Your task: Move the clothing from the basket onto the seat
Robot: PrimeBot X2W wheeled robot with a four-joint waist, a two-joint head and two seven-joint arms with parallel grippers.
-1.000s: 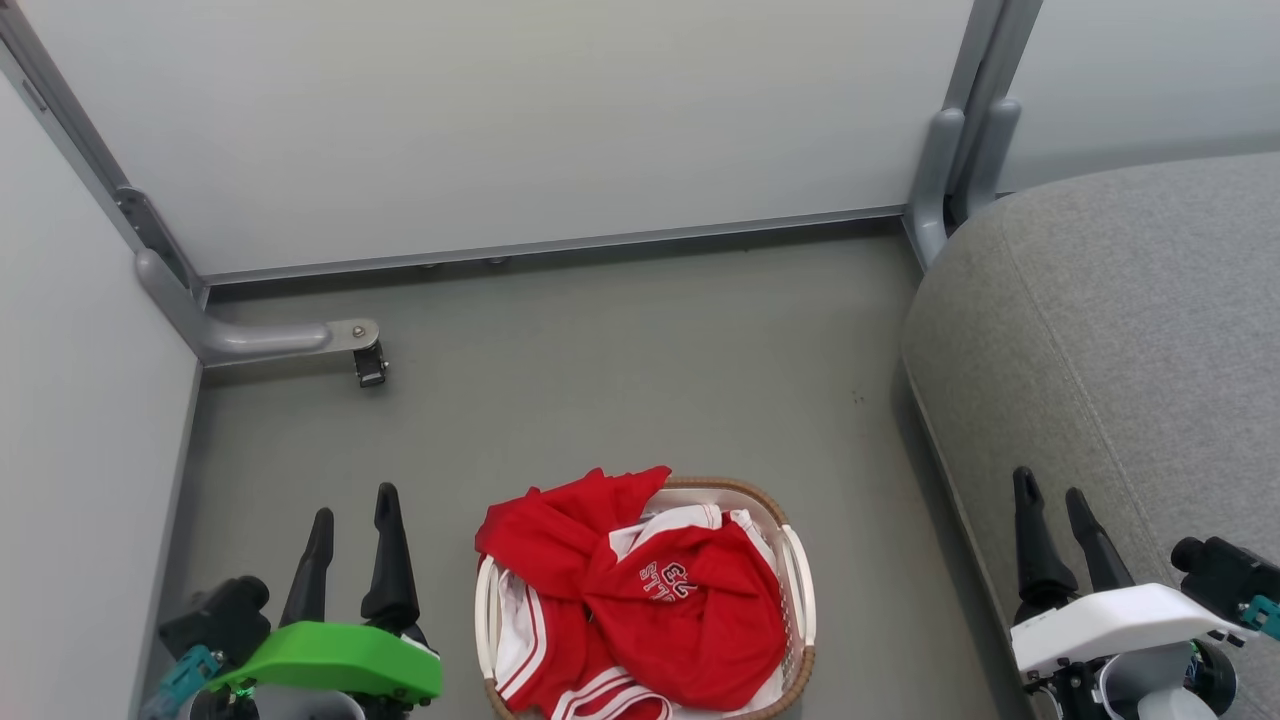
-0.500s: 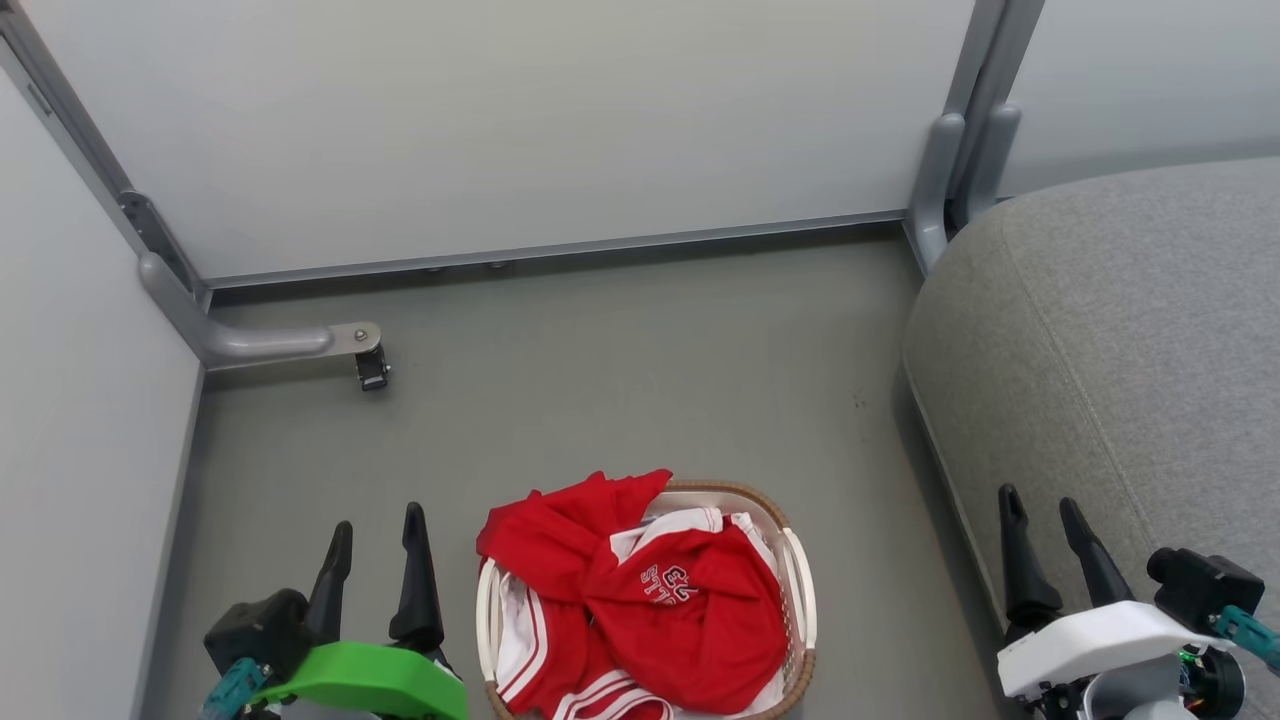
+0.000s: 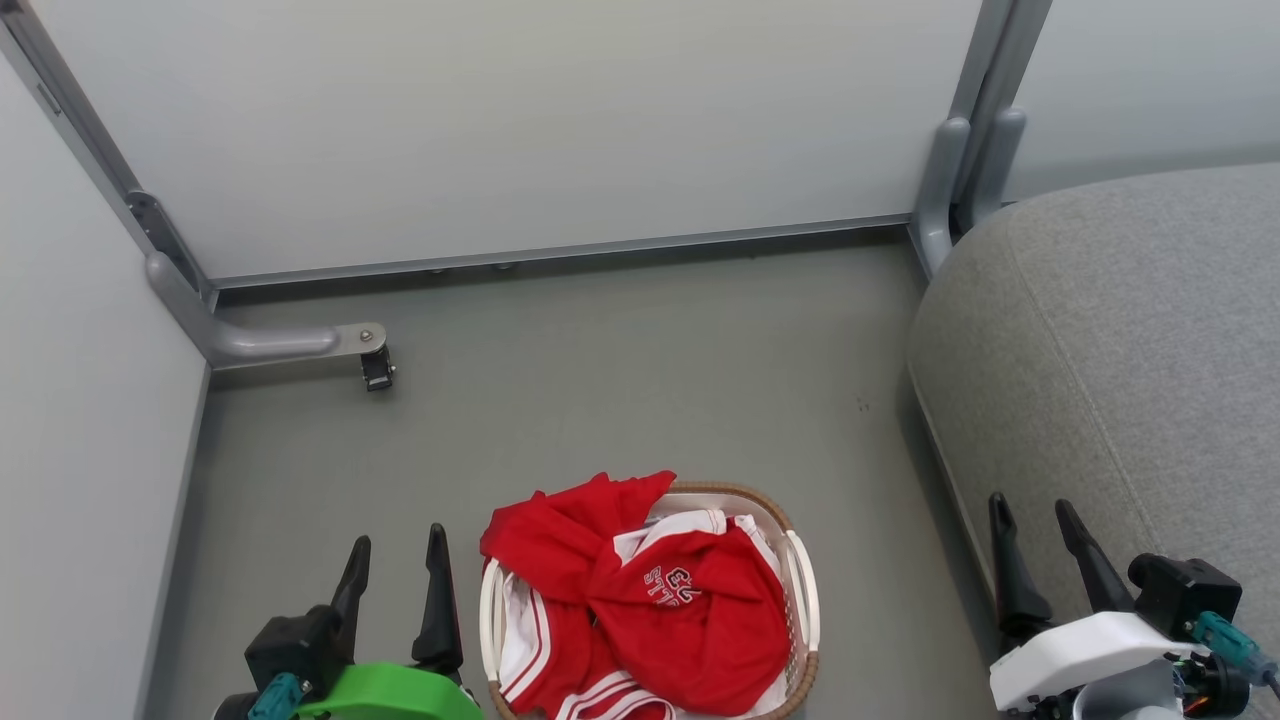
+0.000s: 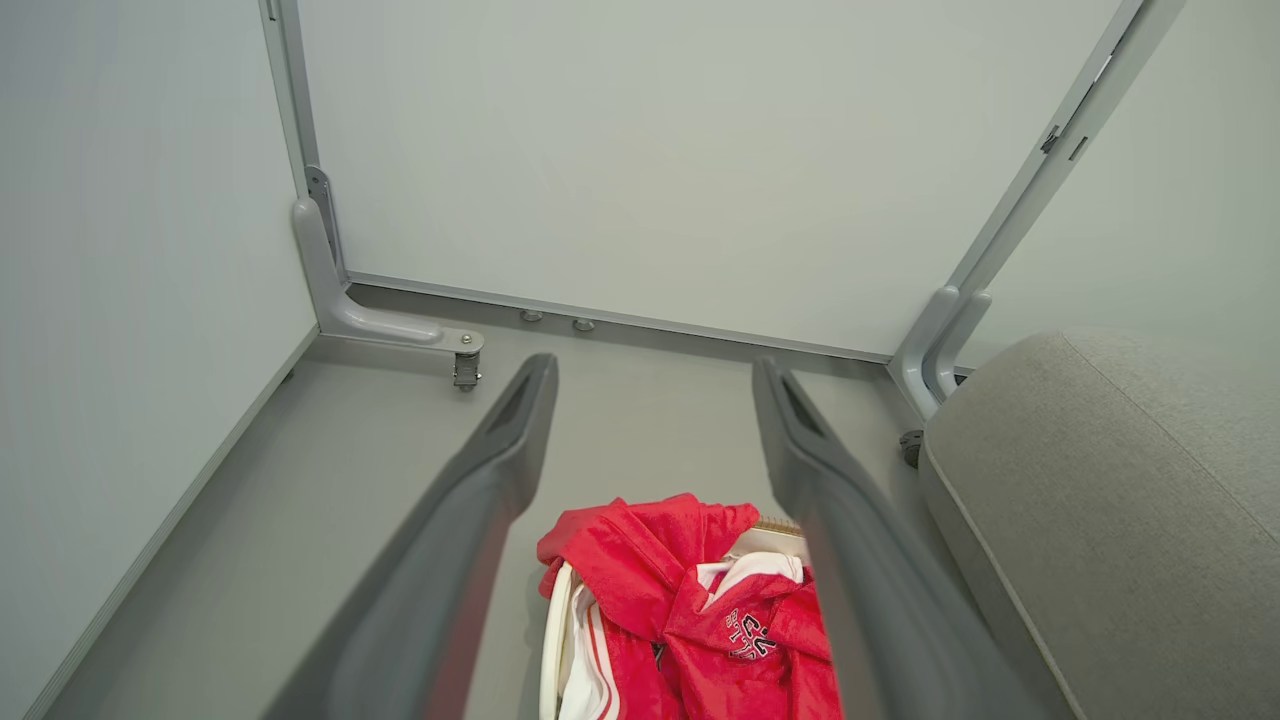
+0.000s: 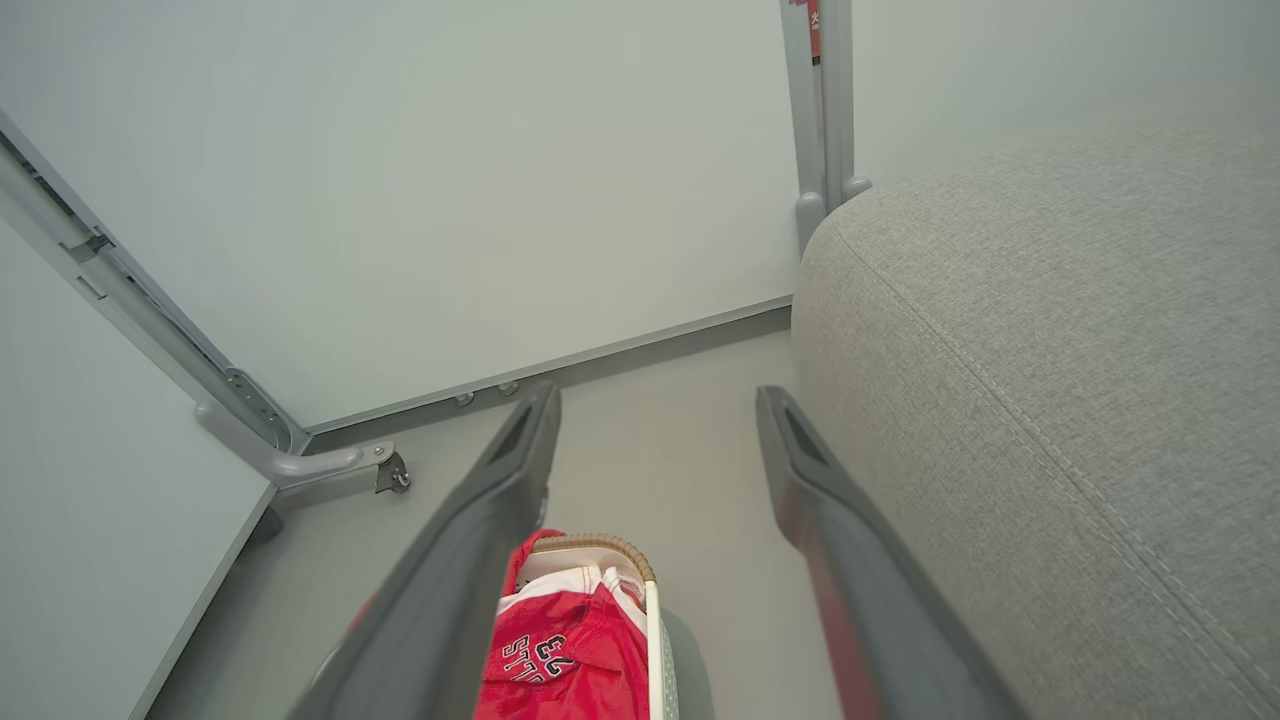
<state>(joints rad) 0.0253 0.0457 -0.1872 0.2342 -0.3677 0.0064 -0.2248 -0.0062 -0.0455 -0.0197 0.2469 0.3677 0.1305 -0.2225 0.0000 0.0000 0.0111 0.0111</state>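
At the bottom centre of the head view the basket [image 3: 806,590] stands on the grey floor [image 3: 620,380], with the red clothing [image 3: 690,620] heaped inside it (one red fold spills over the upper-left rim). The left gripper [image 3: 399,535], at the lower left, is just beside the basket, its jaws wide and empty. The right gripper [image 3: 1029,502], at the lower right, is also spread wide and holds nothing, by the near edge of the seat [image 3: 1130,340] along the right side.

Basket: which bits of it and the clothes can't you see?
Basket: near end cut off by the head view's bottom edge.
Shorts: partly buried under the jersey, head view.
Jersey lettering: creased, partly folded away, every view.
Half the basket: behind a finger, right wrist view.
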